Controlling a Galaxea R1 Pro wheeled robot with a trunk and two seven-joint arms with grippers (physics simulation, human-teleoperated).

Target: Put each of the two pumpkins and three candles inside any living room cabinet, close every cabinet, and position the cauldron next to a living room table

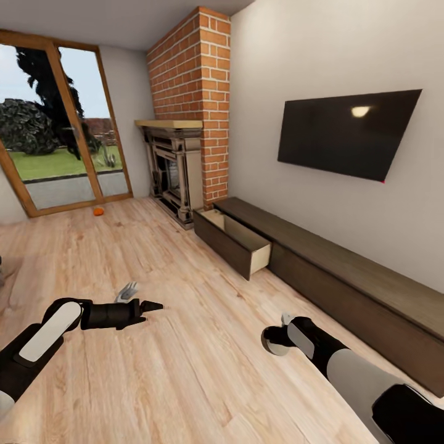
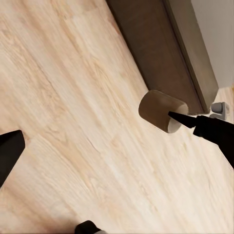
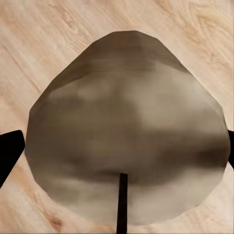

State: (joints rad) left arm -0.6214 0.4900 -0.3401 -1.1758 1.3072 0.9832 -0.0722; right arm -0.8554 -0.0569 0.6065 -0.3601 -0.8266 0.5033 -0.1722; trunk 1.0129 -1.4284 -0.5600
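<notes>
Right end effector [image 3: 119, 146] grips a brownish candle [image 3: 126, 126], its base hidden.

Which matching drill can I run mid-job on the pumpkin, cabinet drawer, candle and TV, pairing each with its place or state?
Things:
1 pumpkin
2 cabinet drawer
3 candle
4 TV

Places or states:
A on the wall
B in the jaws of the right gripper
C on the floor by the glass door
D pulled open

Pairs: 1-C, 2-D, 3-B, 4-A
</notes>
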